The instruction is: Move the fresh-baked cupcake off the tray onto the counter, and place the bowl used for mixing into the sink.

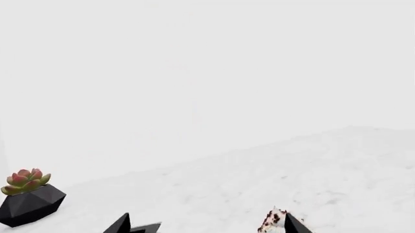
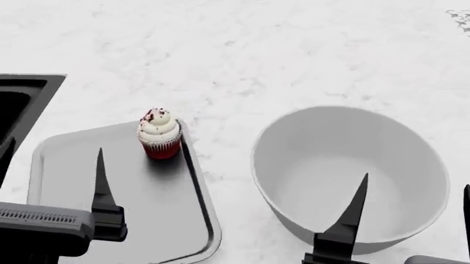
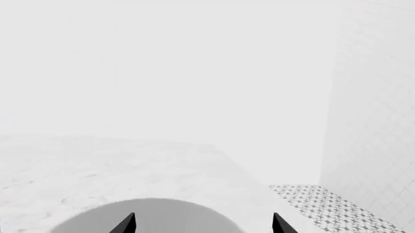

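The cupcake (image 2: 159, 133) stands upright on the tray (image 2: 74, 165), frosting peak pointing straight up, close against the tray's far right rim and not yet on the desk (image 2: 257, 49). The tray lies flat on the white marble desk with its long axis running from the robot outward, turned slightly so the far end leans left. Just beside it on the left, the black sink (image 2: 22, 102) shows one corner at the picture's edge. The bowl (image 2: 351, 176) sits mouth up on the desk to the right of the tray, apart from it, round and with no long axis to speak of. The left claw (image 1: 205, 224) hangs over the near part of the tray with its fingers spread apart, holding nothing; its wrist view catches the crumbed top of the cupcake beside one fingertip, and a small succulent in a black faceted pot (image 1: 29, 199) farther along the desk. The right claw (image 3: 204, 225) hovers at the bowl's near rim, fingers likewise spread and empty, with a patterned cloth (image 3: 331, 206) beyond.
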